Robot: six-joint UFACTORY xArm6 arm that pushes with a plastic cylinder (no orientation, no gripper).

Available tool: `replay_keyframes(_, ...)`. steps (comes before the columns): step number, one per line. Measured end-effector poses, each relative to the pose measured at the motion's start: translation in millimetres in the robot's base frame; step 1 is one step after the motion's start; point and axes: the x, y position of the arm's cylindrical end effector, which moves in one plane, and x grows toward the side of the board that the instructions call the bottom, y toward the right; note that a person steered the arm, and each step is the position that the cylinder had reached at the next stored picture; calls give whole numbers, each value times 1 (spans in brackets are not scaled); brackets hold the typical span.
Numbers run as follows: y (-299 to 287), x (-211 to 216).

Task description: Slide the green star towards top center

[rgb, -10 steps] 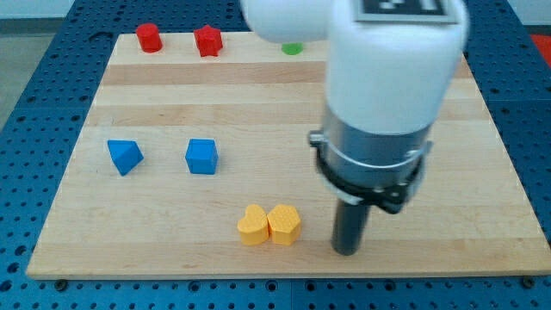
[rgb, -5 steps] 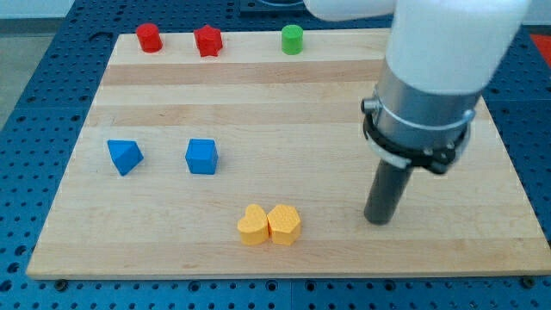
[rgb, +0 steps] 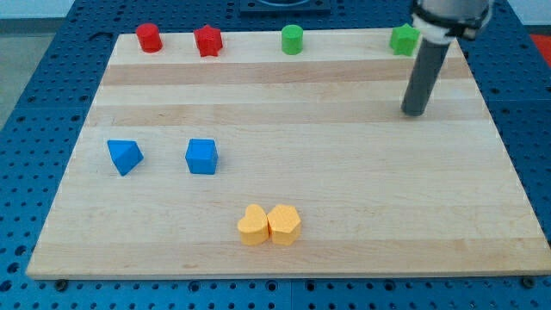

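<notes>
Standing near the view's top right, my tip (rgb: pixel 415 112) is being held on the board (rgb: pixel 284 172) just below the green star (rgb: pixel 403 40), apart from it and a little to its right. No jaws are carried: the rod is bare, nothing is being held, and no block is being touched. The star is lying at the top edge, in the right corner, partly crossed by the rod's upper part.

Elsewhere in this one view, a green cylinder (rgb: pixel 292 40) is sitting at top centre, with a red star (rgb: pixel 207 40) and a red cylinder (rgb: pixel 149 38) lined up to its left. A blue triangle (rgb: pixel 125 156) and a blue cube (rgb: pixel 201 157) are resting at mid-left, and a yellow heart and a yellow hexagon are touching near the bottom.

The approach is judged to be under way, with no push begun. A leftward shove is being called for, so the tip is being required on the star's right side, not beneath it. From the present spot, a push upward is likely to send the star off the top edge. An off-centre contact may spin it away. Too long a push may drive it into the green cylinder, which is already occupying top centre.
</notes>
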Motion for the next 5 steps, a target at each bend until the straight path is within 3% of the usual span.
replay_keyframes(2,95,-71)
replay_keyframes(3,113,-118)
replay_keyframes(4,88,-156)
replay_keyframes(5,30,-156)
